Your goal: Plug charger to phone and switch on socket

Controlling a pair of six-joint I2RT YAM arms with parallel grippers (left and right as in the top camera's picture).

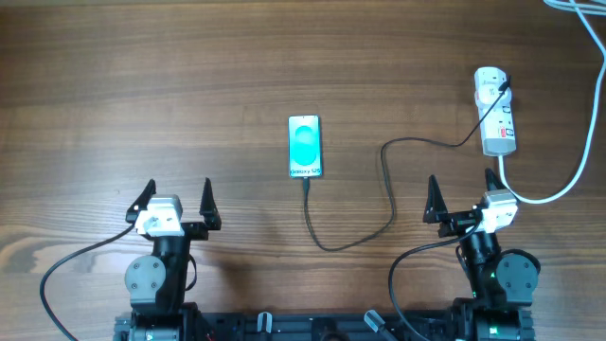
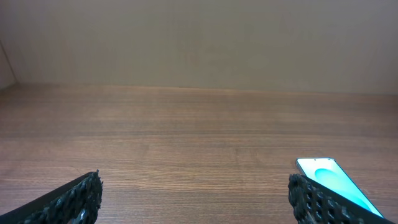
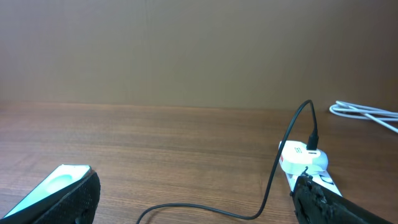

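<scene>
In the overhead view, the phone [image 1: 304, 146] is seen lying flat near the middle of the table [image 1: 142, 85], screen up and lit cyan, with its long axis running from 12 to 6 o'clock. The tip of the charger [image 1: 327, 248] is seen meeting the phone's 6 o'clock edge. From there the thin black cable is looped toward 6 o'clock, then carried up and across to its plug, which is seated in the 12 o'clock end of the socket [image 1: 497, 128]. The socket is placed at about 2 o'clock from the phone, and a white cord [image 1: 535, 200] is led away from its 6 o'clock end. Whether its switch is on cannot be told. The left hand [image 1: 178, 189] and the right hand [image 1: 461, 185] are both held released at the 6 o'clock side of the table, with nothing grasped. In the left wrist view, the fingers [image 2: 68, 199] are spread wide over bare wood, and the phone is visible at 4 o'clock. In the right wrist view, the jaws are likewise spread, with the phone at 8 o'clock and the socket, its plug inserted, at 4 o'clock.
</scene>
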